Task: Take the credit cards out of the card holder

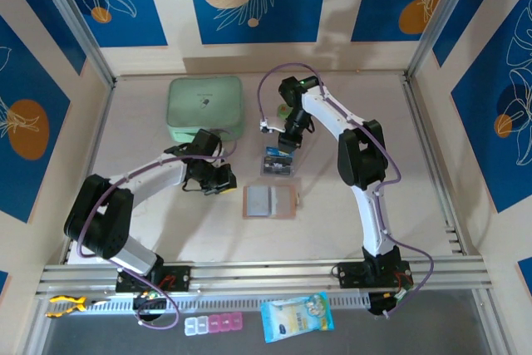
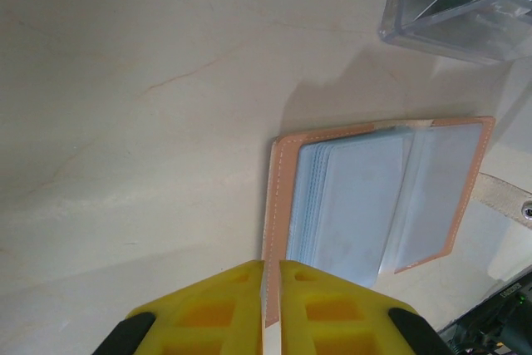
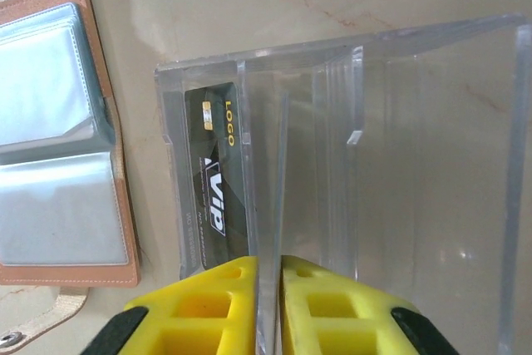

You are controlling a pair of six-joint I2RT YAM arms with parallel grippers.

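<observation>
Right tool [image 3: 268, 265] hangs over a clear plastic box [image 3: 432, 164], and the dark credit card [image 3: 212, 180] standing in the box's left slot reads "LOGO" in yellow and "VIP" in white, with a gold chip above the words; finer print along its edge is too small to read. In the left wrist view the same box [image 2: 449, 6] shows white letters on a dark card, cut off by the frame.

From above, the right arm rises from its base at the near rail, bends at a dark elbow, reaches back and to the left, then folds at the wrist so that the right tool [image 1: 283, 145] points down onto the box [image 1: 279, 162]. The left arm climbs to a bulky elbow at the left; its forearm stretches right and ends with the left tool [image 1: 223, 180] low over the bench [image 1: 324, 230], just left of the card holder [image 1: 270, 202].

The right tool's yellow fingers [image 3: 241, 288] stand close with a narrow gap; a thin pale edge runs down into that gap, but whether it is gripped I cannot tell. The left tool [image 2: 272, 268] is clenched to a slit with nothing seen in it; the holder's near corner shows through the slit.

The card holder [image 2: 374, 197] lies open and flat between the tools, salmon border up, pale see-through sleeves fanned, its snap tab [image 3: 41, 322] stretched out on the bench; it lies just beside the box without touching. A mint-green case [image 1: 205, 108] sits farther back.
</observation>
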